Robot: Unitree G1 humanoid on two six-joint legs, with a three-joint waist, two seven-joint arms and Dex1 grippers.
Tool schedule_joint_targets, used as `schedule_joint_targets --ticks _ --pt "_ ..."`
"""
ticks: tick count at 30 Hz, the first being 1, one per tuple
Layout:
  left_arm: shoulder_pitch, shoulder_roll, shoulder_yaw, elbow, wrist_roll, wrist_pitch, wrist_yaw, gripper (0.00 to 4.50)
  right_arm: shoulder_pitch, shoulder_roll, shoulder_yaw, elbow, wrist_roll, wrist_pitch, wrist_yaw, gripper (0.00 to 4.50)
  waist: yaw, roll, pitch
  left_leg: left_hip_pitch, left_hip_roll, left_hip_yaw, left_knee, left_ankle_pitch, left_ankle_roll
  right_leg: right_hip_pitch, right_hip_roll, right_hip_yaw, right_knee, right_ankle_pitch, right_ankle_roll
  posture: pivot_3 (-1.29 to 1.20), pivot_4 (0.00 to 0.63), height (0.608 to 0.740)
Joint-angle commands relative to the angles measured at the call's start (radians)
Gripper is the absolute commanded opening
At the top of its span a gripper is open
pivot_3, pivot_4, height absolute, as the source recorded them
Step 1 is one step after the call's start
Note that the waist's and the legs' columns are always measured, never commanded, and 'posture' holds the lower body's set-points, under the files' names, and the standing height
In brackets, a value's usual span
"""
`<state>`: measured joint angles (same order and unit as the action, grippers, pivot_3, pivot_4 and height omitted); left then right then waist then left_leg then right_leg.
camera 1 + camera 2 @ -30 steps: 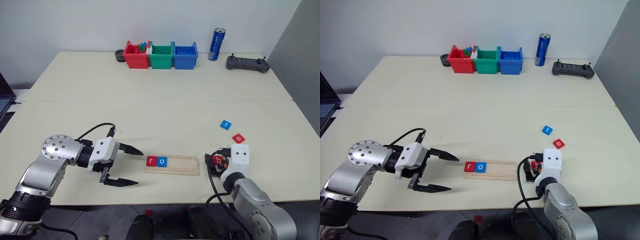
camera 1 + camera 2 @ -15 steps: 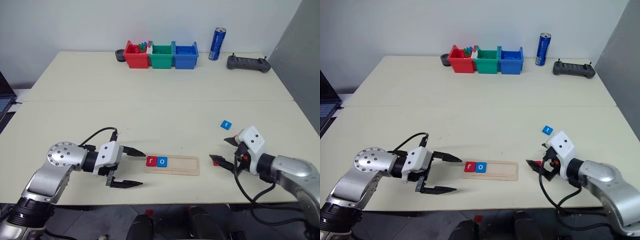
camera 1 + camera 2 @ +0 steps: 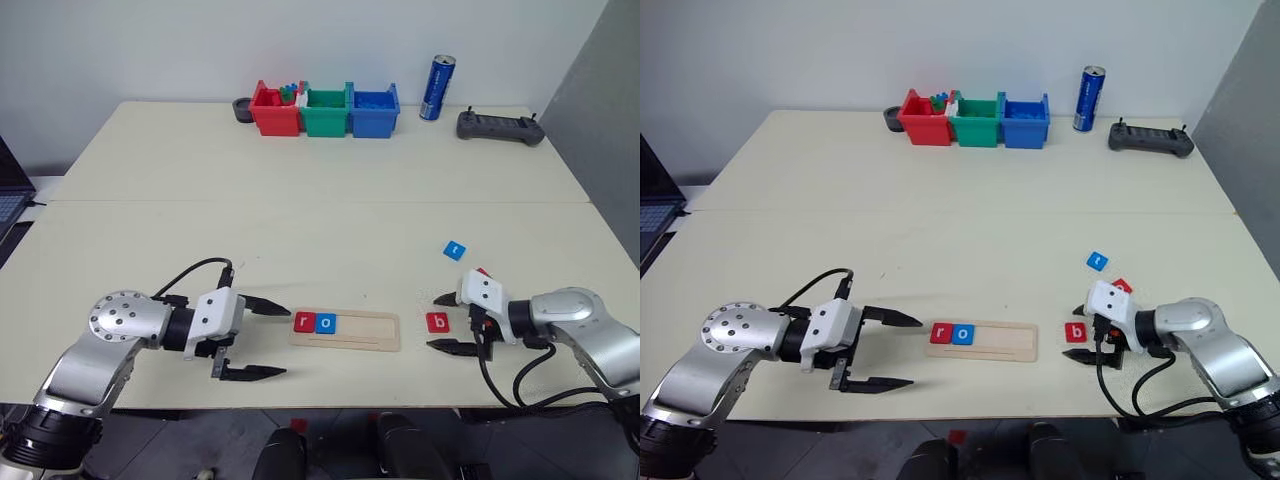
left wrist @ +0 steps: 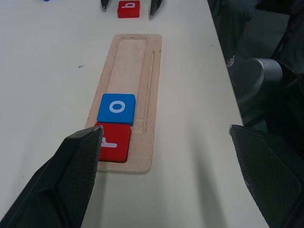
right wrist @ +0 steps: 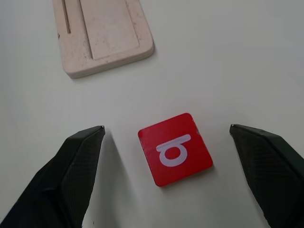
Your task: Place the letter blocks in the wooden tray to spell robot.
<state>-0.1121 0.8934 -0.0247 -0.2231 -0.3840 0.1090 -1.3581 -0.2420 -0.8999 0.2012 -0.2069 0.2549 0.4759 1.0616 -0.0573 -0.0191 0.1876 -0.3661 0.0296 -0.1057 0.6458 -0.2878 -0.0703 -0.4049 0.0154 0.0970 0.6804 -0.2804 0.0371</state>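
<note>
I see the wooden tray (image 3: 345,330) near the front edge of the table (image 3: 300,210), with 2 letter blocks at its left end: a red "r" (image 3: 303,322) and a blue "o" (image 3: 324,323). The red "b" (image 3: 437,322) lies flat on the table just right of the tray, between the wide-spread fingers of my right gripper (image 3: 443,323), not touched. A blue "t" (image 3: 454,250) lies further back. My left gripper (image 3: 268,340) is also wide, holding nothing, just left of the tray.

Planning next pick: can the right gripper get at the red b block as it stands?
Probably yes: the right gripper is open with a finger on either side of the red b block, which lies flat on bare table.
</note>
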Motion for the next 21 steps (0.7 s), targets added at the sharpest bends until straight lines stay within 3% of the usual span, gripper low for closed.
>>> schedule_joint_targets --ticks 1,7,12,16,21 --pt "0.007 0.021 0.041 -0.014 -0.016 -0.006 -0.001 4.50 -0.018 -0.004 0.009 0.018 -0.025 -0.032 0.030 3.54 0.000 0.000 0.000 0.000 0.000 0.000 0.000 0.000 0.000 0.000 0.000 0.000 0.000 0.000 0.000 0.00 0.150 0.740" --pt "0.006 0.022 0.046 0.024 -0.004 -0.030 -0.013 4.50 -0.036 -0.002 -0.016 -0.006 -0.009 -0.023 0.044 1.46 0.000 0.000 0.000 0.000 0.000 0.000 0.000 0.000 0.000 0.000 0.000 0.000 0.000 0.000 0.000 0.00 0.150 0.740" --pt "0.009 0.032 0.058 0.065 0.009 -0.058 -0.017 4.50 -0.077 0.013 -0.038 -0.213 0.078 0.120 0.014 1.46 -0.002 0.001 0.000 0.000 0.000 -0.001 0.000 0.000 0.000 0.000 0.000 0.000 0.001 0.000 0.000 0.00 0.150 0.740" --pt "0.004 0.039 0.064 0.085 0.009 -0.071 -0.019 4.50 -0.146 0.091 0.059 -0.316 0.057 0.248 -0.070 1.46 -0.002 0.000 0.000 0.001 0.000 -0.001 0.000 0.000 0.000 0.000 0.000 -0.001 0.001 0.000 0.000 0.00 0.150 0.740" --pt "-0.002 0.035 0.063 0.090 0.001 -0.078 -0.021 4.50 -0.229 0.212 0.185 -0.304 0.013 0.337 -0.144 1.46 -0.001 0.000 0.000 0.000 0.000 -0.001 0.000 0.000 0.000 0.000 0.000 -0.001 0.001 0.000 0.000 0.00 0.150 0.740"
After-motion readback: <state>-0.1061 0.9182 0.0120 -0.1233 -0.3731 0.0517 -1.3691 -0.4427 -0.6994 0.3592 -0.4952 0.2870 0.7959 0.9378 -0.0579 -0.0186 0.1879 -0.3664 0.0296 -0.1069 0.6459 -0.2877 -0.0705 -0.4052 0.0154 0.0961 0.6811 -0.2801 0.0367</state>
